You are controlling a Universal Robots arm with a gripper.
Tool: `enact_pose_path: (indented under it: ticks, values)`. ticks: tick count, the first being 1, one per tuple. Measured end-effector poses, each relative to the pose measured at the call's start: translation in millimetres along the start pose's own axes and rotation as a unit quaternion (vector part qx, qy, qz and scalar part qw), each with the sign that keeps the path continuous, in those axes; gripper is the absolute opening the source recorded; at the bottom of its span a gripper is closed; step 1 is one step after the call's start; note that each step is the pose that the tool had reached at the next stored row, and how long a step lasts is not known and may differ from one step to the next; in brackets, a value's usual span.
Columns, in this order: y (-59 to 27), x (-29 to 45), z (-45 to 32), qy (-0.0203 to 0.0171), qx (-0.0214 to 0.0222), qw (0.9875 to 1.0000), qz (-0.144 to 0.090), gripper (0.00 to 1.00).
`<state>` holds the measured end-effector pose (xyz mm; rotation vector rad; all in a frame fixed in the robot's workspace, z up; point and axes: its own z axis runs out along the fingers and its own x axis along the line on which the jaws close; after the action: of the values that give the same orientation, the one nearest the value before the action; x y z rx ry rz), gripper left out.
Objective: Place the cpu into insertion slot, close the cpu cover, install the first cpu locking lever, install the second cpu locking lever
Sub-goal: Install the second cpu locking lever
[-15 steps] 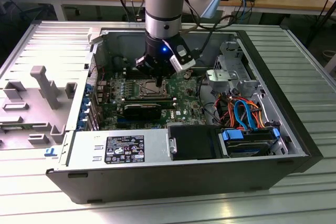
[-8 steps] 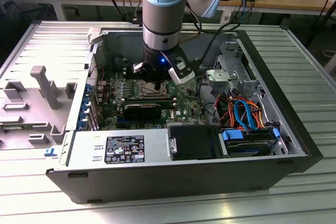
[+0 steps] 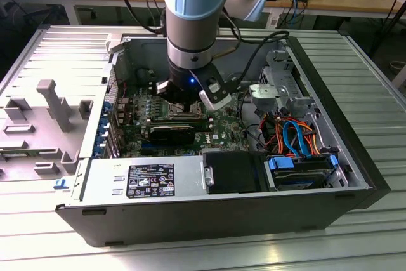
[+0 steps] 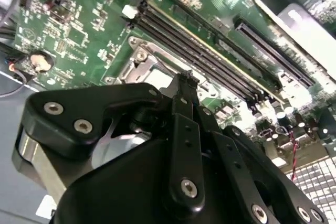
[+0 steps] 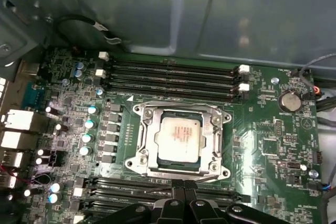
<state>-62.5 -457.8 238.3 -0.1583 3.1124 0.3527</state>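
Green motherboard (image 5: 273, 150) below; fingers (image 5: 183, 186) pressed together, holding nothing.

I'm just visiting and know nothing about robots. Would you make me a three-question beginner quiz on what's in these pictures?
1. True or false: the cpu already lies in the insertion slot.
2. The gripper is nearest: A) the blue drive bay, B) the slot's edge, C) the coin battery.
3. Fill in: long black memory slots run along ____ sides of the slot.

Key: 1 true; 2 B; 3 two.
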Motion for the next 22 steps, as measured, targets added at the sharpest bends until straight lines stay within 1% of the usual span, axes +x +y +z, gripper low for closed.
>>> enact_pose_path:
  ticks: [3, 5, 7, 8, 17, 22]
  values:
    - [0.1, 5.5, 2.0, -0.0001, -0.0007, 1.0000, 0.000, 0.11]
    - [0.3, 11.4, 3.9, -0.0002, -0.0018, 1.0000, 0.000, 0.11]
    - [0.3, 14.7, 4.7, -0.0002, -0.0025, 1.0000, 0.000, 0.11]
    - [0.3, 17.9, 5.6, -0.0004, -0.0034, 1.0000, 0.000, 0.11]
    - [-0.5, 29.1, 8.3, -0.0007, -0.0067, 1.0000, 0.000, 0.11]
    - [-1.1, 30.6, 9.7, -0.0008, -0.0072, 1.0000, 0.000, 0.11]
